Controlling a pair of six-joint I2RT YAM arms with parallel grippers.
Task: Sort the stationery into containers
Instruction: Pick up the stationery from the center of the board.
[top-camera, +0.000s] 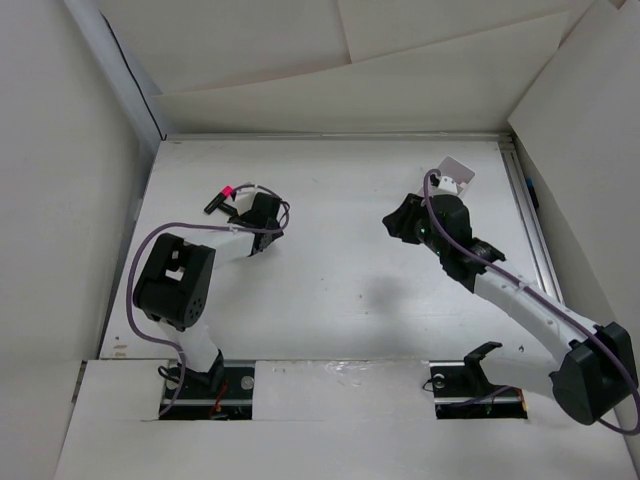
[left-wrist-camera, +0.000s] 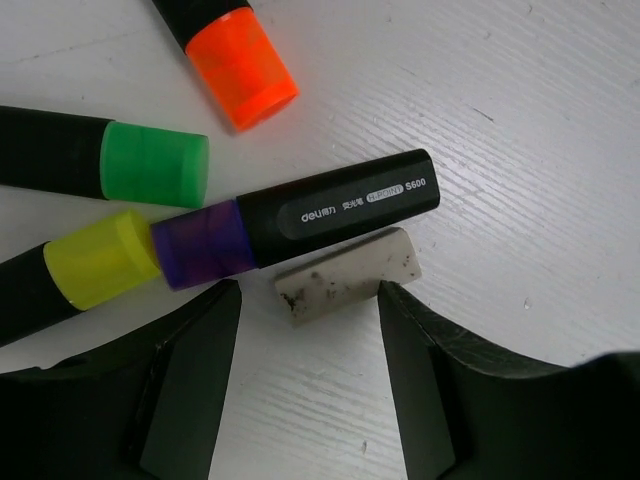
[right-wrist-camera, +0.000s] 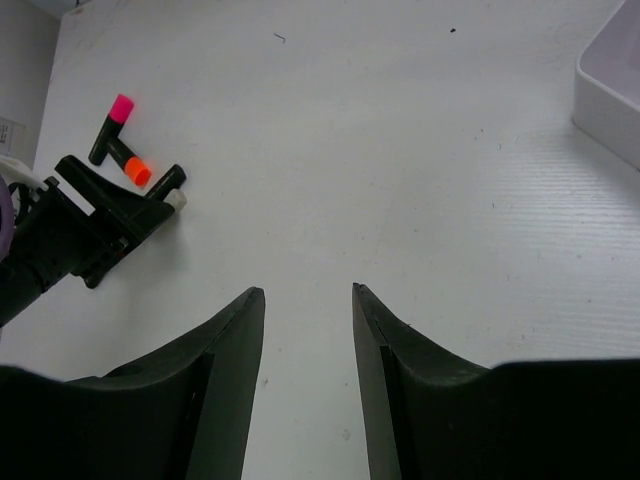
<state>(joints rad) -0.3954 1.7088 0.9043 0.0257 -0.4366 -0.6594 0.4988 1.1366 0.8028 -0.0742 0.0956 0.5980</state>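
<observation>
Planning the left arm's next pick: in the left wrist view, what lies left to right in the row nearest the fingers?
Yellow cap → purple cap → eraser.

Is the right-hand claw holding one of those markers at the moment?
No, the right gripper stands open, with only bare table showing between its jaws.

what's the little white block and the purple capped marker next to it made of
White block: likely a rubber or vinyl eraser, matte off-white, with dark smudges from use. Purple-capped marker: seemingly hard plastic, with a smooth satin black body carrying white print and a translucent cap.
</observation>
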